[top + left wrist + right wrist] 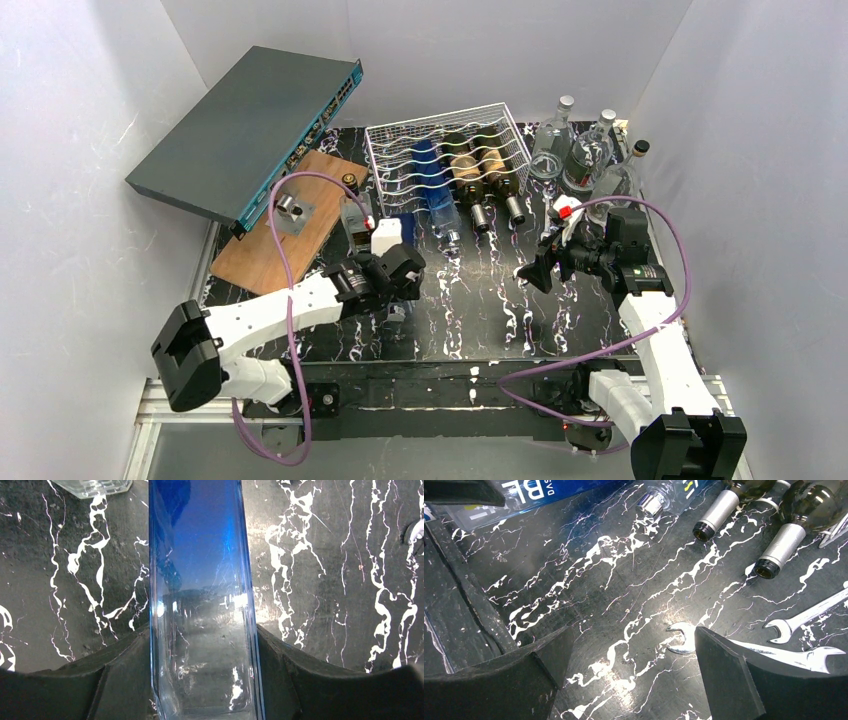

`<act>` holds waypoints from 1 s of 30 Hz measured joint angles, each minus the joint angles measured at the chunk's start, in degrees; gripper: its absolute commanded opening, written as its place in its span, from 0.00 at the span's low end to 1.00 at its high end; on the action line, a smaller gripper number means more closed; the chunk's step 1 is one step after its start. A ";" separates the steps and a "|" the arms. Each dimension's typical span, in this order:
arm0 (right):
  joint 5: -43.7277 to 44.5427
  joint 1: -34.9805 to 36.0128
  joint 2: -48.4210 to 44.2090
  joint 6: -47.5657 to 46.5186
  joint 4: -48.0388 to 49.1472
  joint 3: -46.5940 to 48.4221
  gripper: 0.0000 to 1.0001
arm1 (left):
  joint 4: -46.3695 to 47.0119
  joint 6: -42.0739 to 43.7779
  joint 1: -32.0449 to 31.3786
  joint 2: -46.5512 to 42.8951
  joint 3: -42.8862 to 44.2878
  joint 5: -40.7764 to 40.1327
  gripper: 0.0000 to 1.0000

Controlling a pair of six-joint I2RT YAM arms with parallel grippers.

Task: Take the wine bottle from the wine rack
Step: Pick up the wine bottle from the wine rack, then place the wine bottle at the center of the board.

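The white wire wine rack (395, 150) stands at the back centre. Two dark wine bottles (497, 160) lie in its right cradles, their necks (724, 510) sticking out over the front edge. A blue bottle with a silver cap (435, 185) lies in a cradle to their left. My left gripper (397, 275) is in front of the rack, off it, over the table. It is shut on a blue-tinted glass bottle (200, 555), with a finger (285, 680) pressed against each side. My right gripper (631, 665) stands open over wrenches at the right.
A grey network switch (250, 130) leans at the back left above a wooden board (290, 225). Clear glass bottles (585, 150) stand at the back right. Wrenches (804, 620) lie on the black marbled table (470, 300) under and beside the right gripper.
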 measured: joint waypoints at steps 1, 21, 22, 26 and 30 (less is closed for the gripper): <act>-0.15 0.00 0.00 -0.22 -0.02 0.00 0.98 | -0.48 -0.35 -0.02 -0.44 0.00 0.46 0.00; -7.41 5.31 4.66 -14.84 -8.85 0.20 0.98 | -15.32 -1.31 -0.07 -13.07 -0.63 10.88 0.00; -7.30 6.34 5.01 -16.11 -9.66 0.44 0.98 | -16.35 -1.07 -0.07 -13.22 -0.07 11.43 0.00; -6.23 11.17 6.38 -20.46 -11.72 2.36 0.98 | -19.43 -0.07 -0.07 -13.22 2.82 13.16 0.00; -6.05 17.07 8.55 -25.40 -12.07 4.20 0.99 | -22.36 1.36 -0.07 -12.50 6.97 15.19 0.00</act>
